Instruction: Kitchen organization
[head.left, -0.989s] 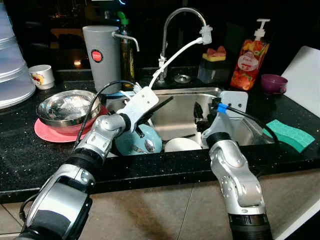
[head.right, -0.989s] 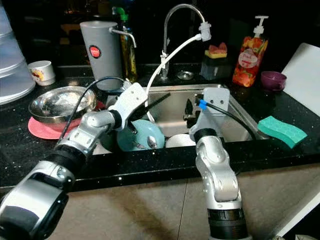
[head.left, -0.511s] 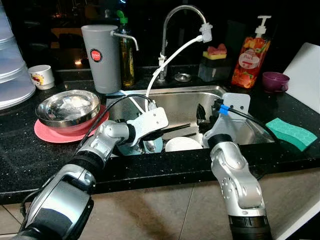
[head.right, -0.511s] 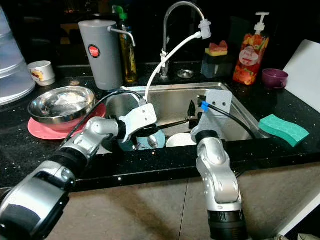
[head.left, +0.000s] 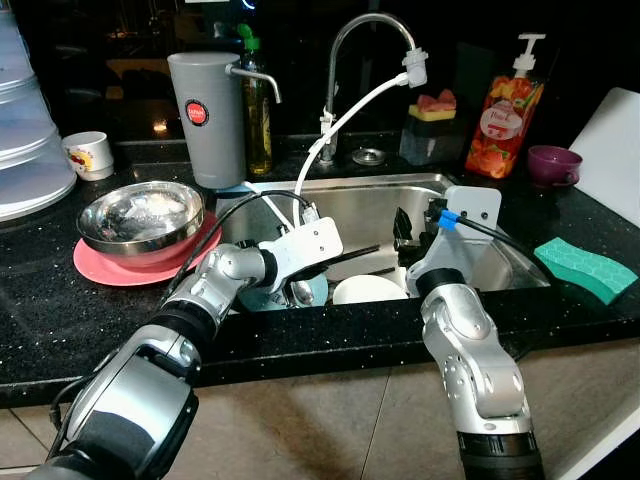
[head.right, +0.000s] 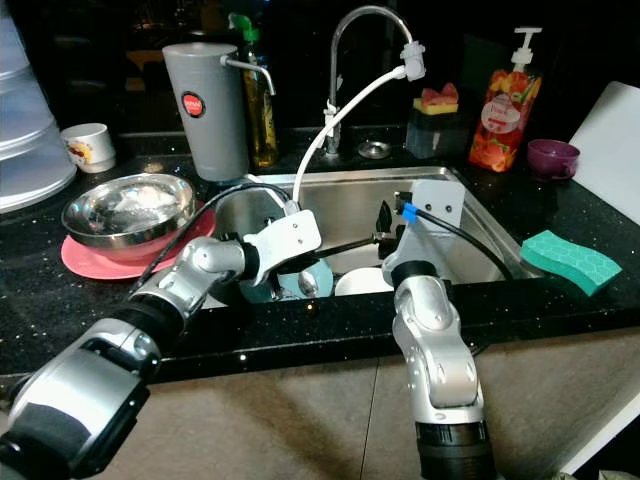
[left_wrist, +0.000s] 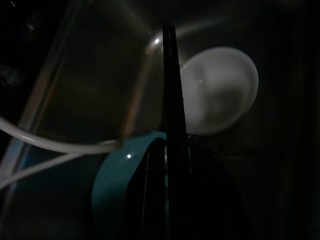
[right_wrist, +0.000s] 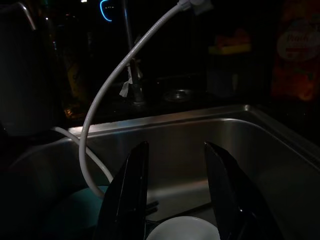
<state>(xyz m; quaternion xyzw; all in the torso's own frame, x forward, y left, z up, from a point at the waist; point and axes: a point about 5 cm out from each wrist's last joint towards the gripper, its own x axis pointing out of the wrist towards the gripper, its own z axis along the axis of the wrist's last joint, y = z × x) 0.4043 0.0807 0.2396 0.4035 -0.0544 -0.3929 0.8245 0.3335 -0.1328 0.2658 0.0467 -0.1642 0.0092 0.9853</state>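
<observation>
Black counter (head.left: 60, 300) around a steel sink (head.left: 370, 205), with faucet (head.left: 345, 60) and white hose (head.left: 345, 115) above. On the robot's left, steel bowl (head.left: 140, 215) resting on a pink plate (head.left: 100, 268); behind it, grey jug (head.left: 205, 115). Far right, green sponge (head.left: 585, 270) on the counter.

Still down in the basin: teal dish (head.right: 295, 280) and white bowl (head.left: 368, 290), side by side, so by the look of it most of the tidying remains.

Left gripper (head.left: 375, 250) reaching across over both dishes, fingers pressed together, grasping nothing. Right gripper (right_wrist: 175, 190) poised above the white bowl, fingers spread apart, empty.
</observation>
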